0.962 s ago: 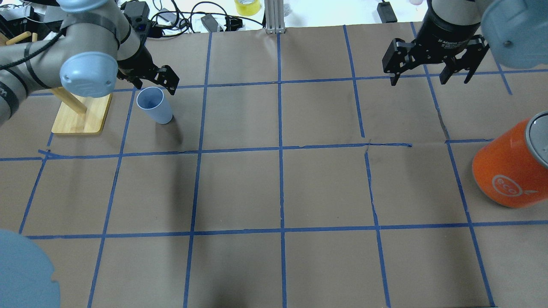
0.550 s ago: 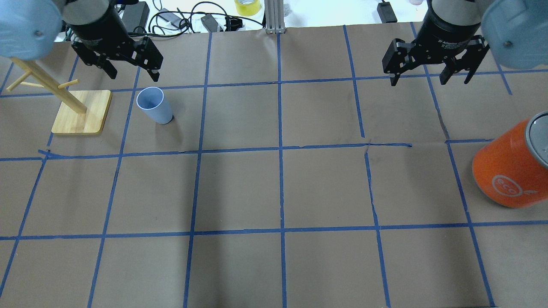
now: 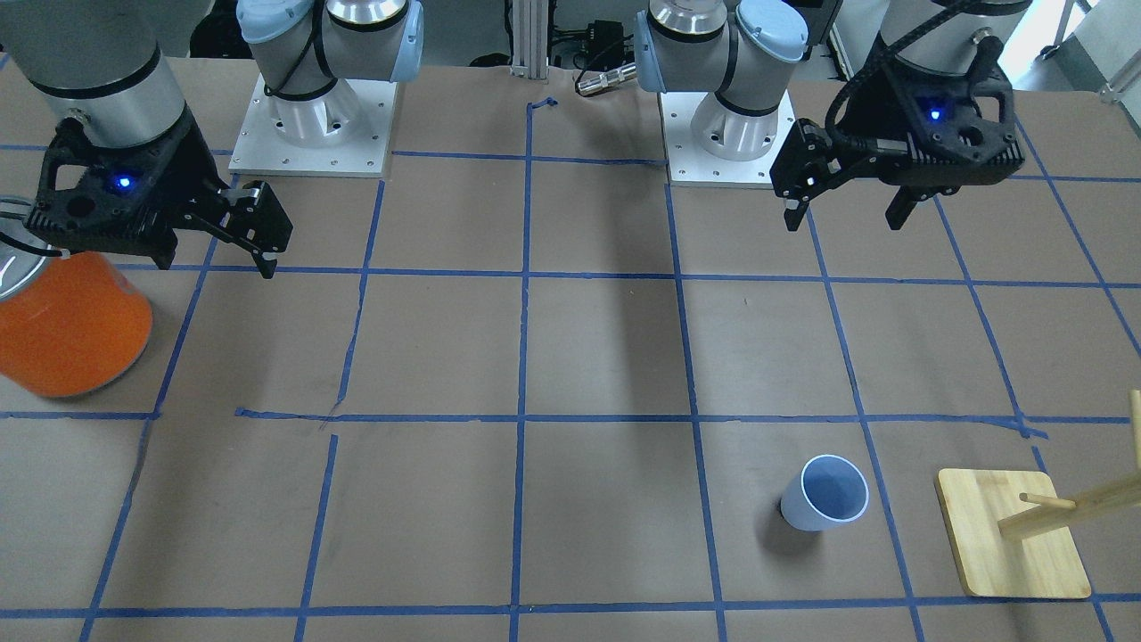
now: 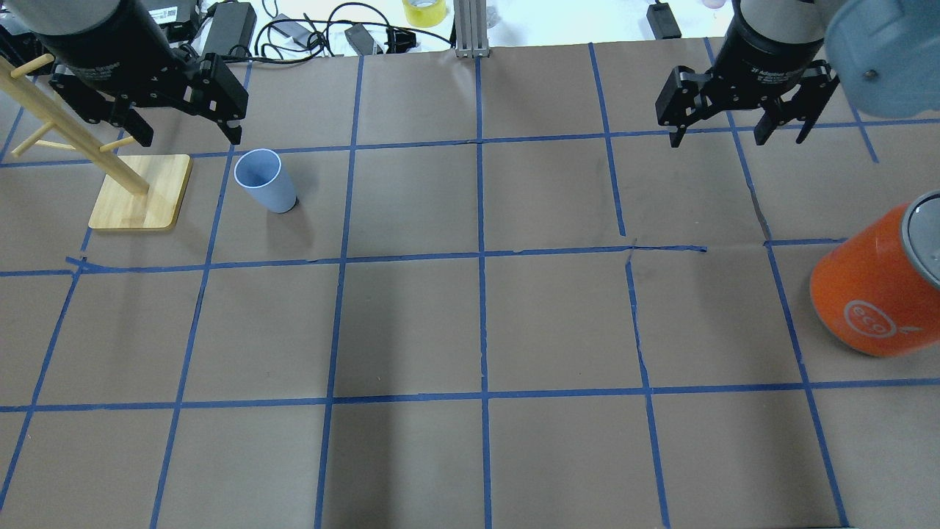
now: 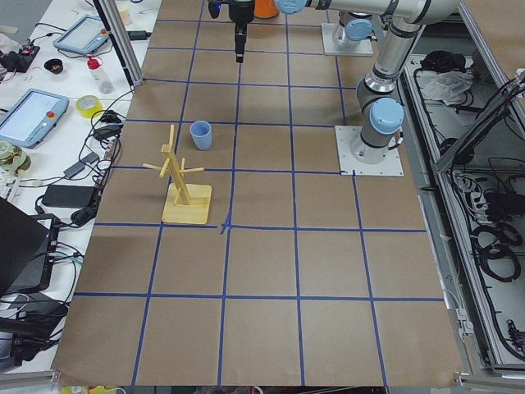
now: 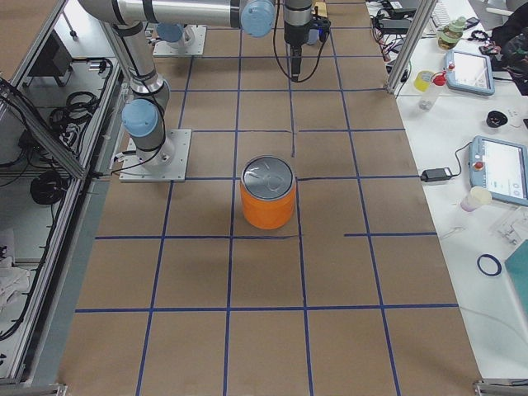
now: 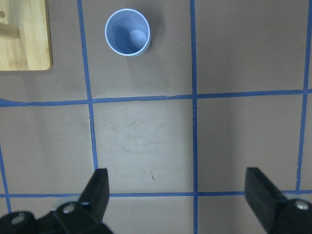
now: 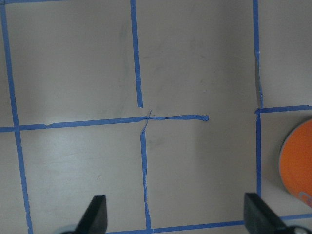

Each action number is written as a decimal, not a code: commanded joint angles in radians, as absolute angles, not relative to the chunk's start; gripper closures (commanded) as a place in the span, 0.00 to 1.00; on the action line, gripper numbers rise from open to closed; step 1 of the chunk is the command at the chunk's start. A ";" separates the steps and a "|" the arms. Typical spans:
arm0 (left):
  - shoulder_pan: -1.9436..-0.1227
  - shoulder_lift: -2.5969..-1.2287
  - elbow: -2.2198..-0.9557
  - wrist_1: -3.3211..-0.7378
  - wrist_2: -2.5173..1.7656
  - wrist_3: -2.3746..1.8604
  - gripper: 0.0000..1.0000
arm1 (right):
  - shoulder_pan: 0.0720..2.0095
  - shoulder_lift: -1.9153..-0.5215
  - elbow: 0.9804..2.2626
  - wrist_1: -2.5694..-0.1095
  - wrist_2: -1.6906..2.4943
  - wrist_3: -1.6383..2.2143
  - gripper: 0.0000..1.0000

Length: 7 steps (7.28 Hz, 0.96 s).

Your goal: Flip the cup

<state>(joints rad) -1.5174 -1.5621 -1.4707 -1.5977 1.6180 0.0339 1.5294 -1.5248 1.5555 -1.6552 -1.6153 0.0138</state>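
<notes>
The pale lavender-blue cup (image 4: 264,181) stands upright, mouth up, on the brown table; it also shows in the front view (image 3: 826,504), the left exterior view (image 5: 200,135) and the left wrist view (image 7: 127,39). My left gripper (image 4: 185,131) hangs open and empty, high above the table, back from the cup and toward the robot base; it also shows in the front view (image 3: 842,209). My right gripper (image 4: 737,132) is open and empty on the far side of the table, also seen in the front view (image 3: 214,259).
A wooden peg stand (image 4: 139,192) sits just left of the cup. A large orange can with a silver top (image 4: 877,283) stands on the right part of the table. Cables and a yellow tape roll (image 4: 424,11) lie beyond the far edge.
My left arm swung back and up away from the cup; its gripper, earlier right beside the cup's rim, now hangs farther off. The cup and my right gripper have not moved.
</notes>
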 commanded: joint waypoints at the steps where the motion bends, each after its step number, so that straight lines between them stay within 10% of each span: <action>1: -1.523 -1.563 -1.488 -1.531 1.588 0.020 0.00 | 1.529 -1.525 1.555 -1.655 -1.615 0.014 0.00; 7: -1.554 -1.565 -1.509 -1.509 1.595 0.017 0.00 | 1.531 -1.525 1.555 -1.655 -1.615 0.014 0.00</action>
<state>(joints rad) -1.5468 -1.5652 -1.5067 -1.5159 1.5939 0.0176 1.5296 -1.5248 1.5554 -1.6552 -1.6153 0.0138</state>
